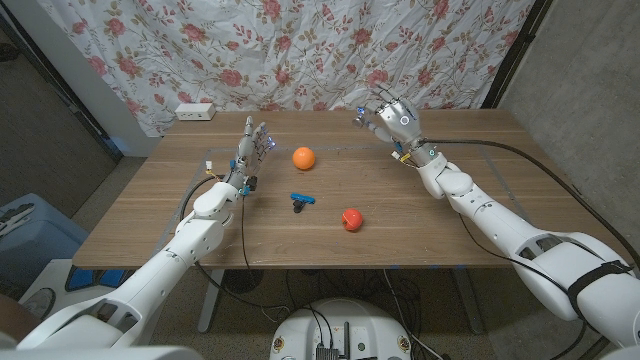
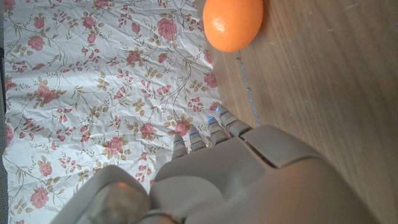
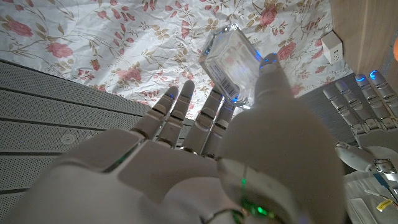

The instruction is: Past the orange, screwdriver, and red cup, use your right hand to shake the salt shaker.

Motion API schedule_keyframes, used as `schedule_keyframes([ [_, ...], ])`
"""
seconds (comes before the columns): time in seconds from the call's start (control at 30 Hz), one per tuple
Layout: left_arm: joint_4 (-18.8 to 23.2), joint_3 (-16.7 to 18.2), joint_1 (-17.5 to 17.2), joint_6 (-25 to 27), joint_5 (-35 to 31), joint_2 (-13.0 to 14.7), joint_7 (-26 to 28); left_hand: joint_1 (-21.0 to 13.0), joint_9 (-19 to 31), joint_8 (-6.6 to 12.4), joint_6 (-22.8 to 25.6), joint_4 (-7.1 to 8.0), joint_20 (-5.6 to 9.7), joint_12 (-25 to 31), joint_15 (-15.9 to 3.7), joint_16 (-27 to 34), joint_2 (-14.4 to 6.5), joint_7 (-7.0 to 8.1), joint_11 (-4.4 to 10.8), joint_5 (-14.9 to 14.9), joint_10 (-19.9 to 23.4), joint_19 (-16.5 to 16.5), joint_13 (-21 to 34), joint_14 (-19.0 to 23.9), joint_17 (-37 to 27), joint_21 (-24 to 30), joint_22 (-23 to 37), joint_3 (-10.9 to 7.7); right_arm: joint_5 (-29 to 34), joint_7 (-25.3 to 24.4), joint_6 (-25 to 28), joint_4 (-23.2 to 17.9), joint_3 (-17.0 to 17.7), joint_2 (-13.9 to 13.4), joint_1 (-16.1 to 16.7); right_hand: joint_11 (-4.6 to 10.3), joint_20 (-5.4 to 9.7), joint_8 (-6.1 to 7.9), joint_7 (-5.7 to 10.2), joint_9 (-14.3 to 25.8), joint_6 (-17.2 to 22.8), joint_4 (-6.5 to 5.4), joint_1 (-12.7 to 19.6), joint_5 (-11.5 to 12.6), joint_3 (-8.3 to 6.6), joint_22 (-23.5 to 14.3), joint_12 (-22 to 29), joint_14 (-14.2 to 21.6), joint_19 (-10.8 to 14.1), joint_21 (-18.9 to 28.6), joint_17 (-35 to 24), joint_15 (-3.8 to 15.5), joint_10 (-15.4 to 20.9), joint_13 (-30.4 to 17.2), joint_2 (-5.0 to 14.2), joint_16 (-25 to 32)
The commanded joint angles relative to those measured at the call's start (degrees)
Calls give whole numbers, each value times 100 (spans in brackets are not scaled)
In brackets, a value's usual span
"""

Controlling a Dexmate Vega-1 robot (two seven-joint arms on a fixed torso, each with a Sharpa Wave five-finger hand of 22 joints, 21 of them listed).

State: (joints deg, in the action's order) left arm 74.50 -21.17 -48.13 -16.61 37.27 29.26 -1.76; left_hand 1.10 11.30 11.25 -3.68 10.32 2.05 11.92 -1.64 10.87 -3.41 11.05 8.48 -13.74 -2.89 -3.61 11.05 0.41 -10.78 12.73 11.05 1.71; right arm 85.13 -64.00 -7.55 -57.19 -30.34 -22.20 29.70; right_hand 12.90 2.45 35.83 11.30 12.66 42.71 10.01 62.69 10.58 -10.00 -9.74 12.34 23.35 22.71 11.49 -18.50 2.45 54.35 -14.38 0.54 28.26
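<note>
My right hand (image 1: 392, 120) is raised over the far right part of the table and grips a clear salt shaker (image 3: 229, 59) between thumb and fingers; the shaker (image 1: 364, 113) peeks out at the hand's left side. An orange (image 1: 304, 157) sits at the table's far middle, and it also appears in the left wrist view (image 2: 233, 22). A blue-handled screwdriver (image 1: 301, 200) lies nearer the centre. To its right is a red cup (image 1: 351, 219). My left hand (image 1: 252, 150) stands upright left of the orange with its fingers (image 2: 211, 132) apart, holding nothing.
A flowered curtain (image 1: 300, 50) hangs behind the table. A white power strip (image 1: 195, 111) sits at the back left corner. A blue bin (image 1: 25, 232) stands on the floor to the left. A black cable (image 1: 520, 150) runs along the table's right side.
</note>
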Motion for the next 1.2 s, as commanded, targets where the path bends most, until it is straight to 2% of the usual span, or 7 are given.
schedule_keyframes([
  [0.03, 2, 1, -1, 2, 1, 1, 1, 1, 35, 25, 12, 36, 137, 20, -601, 29, -579, 38, 44, -43, -7, -23, 21, 1, -34, 27, 27, 10, 16, 1, 40, 73, 55, 14, -50, -18, 120, 36, 150, 73, 218, -49, 435, -4, -91, -26, 3, 7, 4, -13, -38, 886, -34, -6, 348, 40],
  [0.4, 0, 0, -1, 1, 0, 0, 1, 1, 35, 25, 12, 36, 136, 21, -601, 29, -579, 42, 45, -43, -5, -20, 21, 1, -34, 26, 27, 10, 58, 1, 75, 36, -49, -81, -76, -18, 118, 69, 149, 86, 276, -65, 454, -17, -90, -27, -3, -22, 3, -9, -58, 874, -69, -18, 359, 52],
  [0.93, -1, 0, -2, -1, 0, 0, 0, 1, 35, 25, 12, 35, 136, 23, -606, 29, -579, 43, 38, -43, -1, -21, 21, 1, -34, 26, 27, 10, 120, 1, 314, 193, -1164, -556, -525, -16, 72, 101, 148, 92, 339, -69, 488, -29, -78, -27, 1, 0, 52, 12, -78, 853, -91, -37, 338, 91],
  [1.2, -1, 1, -2, -1, 0, 1, 0, 1, 35, 27, 17, 36, 138, 22, -607, 29, -579, 41, 36, -43, -2, -21, 21, 0, -34, 26, 27, 10, 95, 1, 388, 224, -1434, -628, -605, -17, 61, 96, 148, 83, 346, -73, 505, -28, -76, -27, -4, 18, 59, 14, -78, 854, -113, -41, 336, 106],
])
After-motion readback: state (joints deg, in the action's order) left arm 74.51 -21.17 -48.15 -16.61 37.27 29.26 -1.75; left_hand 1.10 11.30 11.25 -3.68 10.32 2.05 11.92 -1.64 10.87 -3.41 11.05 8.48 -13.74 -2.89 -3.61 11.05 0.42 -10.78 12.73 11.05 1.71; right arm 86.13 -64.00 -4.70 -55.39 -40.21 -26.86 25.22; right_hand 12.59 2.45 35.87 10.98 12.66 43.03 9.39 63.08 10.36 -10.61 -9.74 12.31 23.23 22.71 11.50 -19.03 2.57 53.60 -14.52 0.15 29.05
